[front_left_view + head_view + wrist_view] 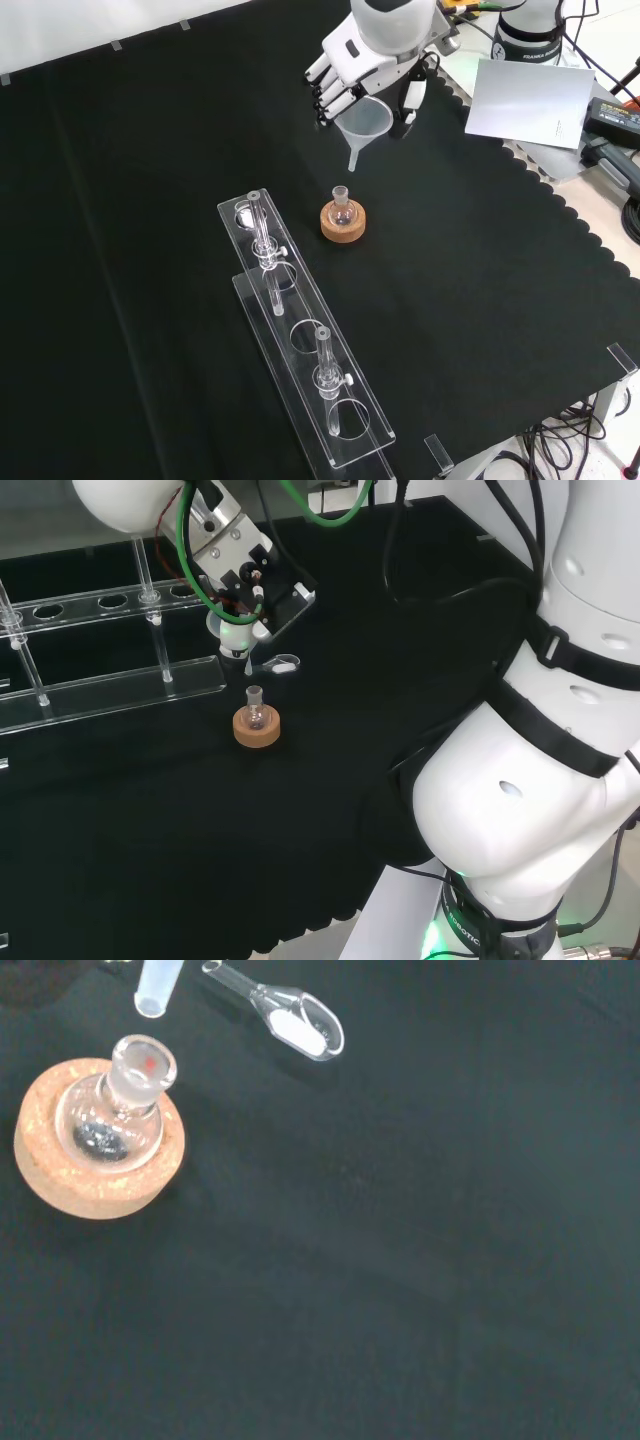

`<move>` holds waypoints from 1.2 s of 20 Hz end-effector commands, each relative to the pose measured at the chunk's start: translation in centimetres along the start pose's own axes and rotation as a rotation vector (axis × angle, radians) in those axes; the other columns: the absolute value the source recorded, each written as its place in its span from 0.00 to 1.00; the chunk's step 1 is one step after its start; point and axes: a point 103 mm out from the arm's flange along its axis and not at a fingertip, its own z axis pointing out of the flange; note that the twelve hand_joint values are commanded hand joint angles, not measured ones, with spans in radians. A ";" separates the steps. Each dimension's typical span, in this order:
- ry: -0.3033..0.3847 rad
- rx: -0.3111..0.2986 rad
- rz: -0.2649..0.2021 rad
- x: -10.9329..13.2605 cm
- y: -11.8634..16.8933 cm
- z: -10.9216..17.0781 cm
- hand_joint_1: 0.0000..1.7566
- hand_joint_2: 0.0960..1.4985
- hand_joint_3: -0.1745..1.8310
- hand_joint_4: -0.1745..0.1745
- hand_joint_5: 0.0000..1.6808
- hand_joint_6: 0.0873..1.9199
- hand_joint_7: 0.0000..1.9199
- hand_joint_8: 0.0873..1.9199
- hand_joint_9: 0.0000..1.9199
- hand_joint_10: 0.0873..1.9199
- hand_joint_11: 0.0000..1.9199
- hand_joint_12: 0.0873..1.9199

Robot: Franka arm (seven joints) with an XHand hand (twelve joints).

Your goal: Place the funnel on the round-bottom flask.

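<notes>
A small clear round-bottom flask (342, 207) stands upright on a cork ring (342, 224) in the middle of the black cloth. In the head view the flask (256, 709) sits on the cork ring (257, 730). The hand (365, 70) hangs above and behind it, fingers curled round a white funnel (364, 125) with its stem pointing down. The stem tip (158, 988) is a little off to the side of the flask mouth (142, 1063) and above it, not touching. In the head view the funnel (236, 638) hangs under the hand (232, 560).
A clear glass scoop with white powder (298, 1026) lies on the cloth near the flask, also visible as the scoop (280, 664). A long clear tube rack (295, 330) holding glass pieces stands left of the flask in the front view. Papers (530, 100) lie beyond the cloth's scalloped edge.
</notes>
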 end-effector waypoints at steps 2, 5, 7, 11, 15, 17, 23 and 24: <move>-0.001 0.010 -0.007 0.5 1.0 0.8 0.41 0.46 0.29 0.38 0.27 0.29 0.30 0.39 0.41 0.26 0.23 0.65; -0.002 0.006 -0.003 0.4 1.2 0.8 0.41 0.46 0.29 0.38 0.27 0.30 0.30 0.39 0.41 0.26 0.23 0.65; 0.005 0.018 -0.010 0.5 1.5 0.9 0.41 0.46 0.29 0.38 0.27 0.30 0.30 0.39 0.41 0.26 0.23 0.65; 0.014 0.037 -0.030 0.7 3.0 1.6 0.41 0.46 0.29 0.38 0.27 0.30 0.30 0.39 0.41 0.26 0.23 0.65; 0.016 0.040 -0.034 0.8 4.1 2.3 0.41 0.46 0.29 0.38 0.27 0.30 0.30 0.39 0.41 0.26 0.23 0.65; 0.012 0.041 -0.032 0.8 4.3 2.3 0.41 0.46 0.29 0.38 0.27 0.30 0.30 0.39 0.41 0.26 0.23 0.65; 0.013 0.055 -0.031 0.8 4.7 2.7 0.41 0.46 0.29 0.38 0.27 0.30 0.30 0.39 0.41 0.26 0.23 0.65; 0.013 0.055 -0.031 0.8 4.7 2.7 0.41 0.46 0.29 0.38 0.27 0.30 0.30 0.39 0.41 0.26 0.23 0.65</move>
